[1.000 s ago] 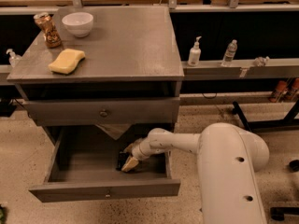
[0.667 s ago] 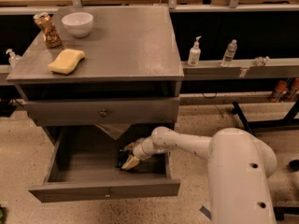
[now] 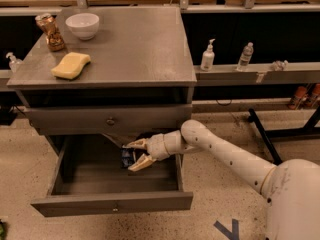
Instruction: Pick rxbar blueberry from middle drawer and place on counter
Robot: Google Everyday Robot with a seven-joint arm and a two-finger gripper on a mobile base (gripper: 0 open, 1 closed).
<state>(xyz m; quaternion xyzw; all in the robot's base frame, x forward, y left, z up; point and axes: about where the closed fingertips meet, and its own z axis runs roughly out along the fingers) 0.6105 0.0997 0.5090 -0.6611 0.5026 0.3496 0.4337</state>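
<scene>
Reaching into the pulled-out wide grey middle drawer (image 3: 150, 202); pick not yet made.
White two-finger gripper (image 3: 136, 154) high over the drawer floor, pale fingers (image 3: 140, 164) closed, small black-wrapped rxbar blueberry (image 3: 127, 157) lying between the tips, contact unclear. Left, by my reckoning: lift out, set on the flat grey cabinet-top counter (image 3: 140, 49).

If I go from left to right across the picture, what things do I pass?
Can → white bowl → gripper, closed at the rxbar blueberry in the middle drawer → pump bottle → water bottle. The yellow sponge overlaps the can and bowl, so it is left out.
</scene>
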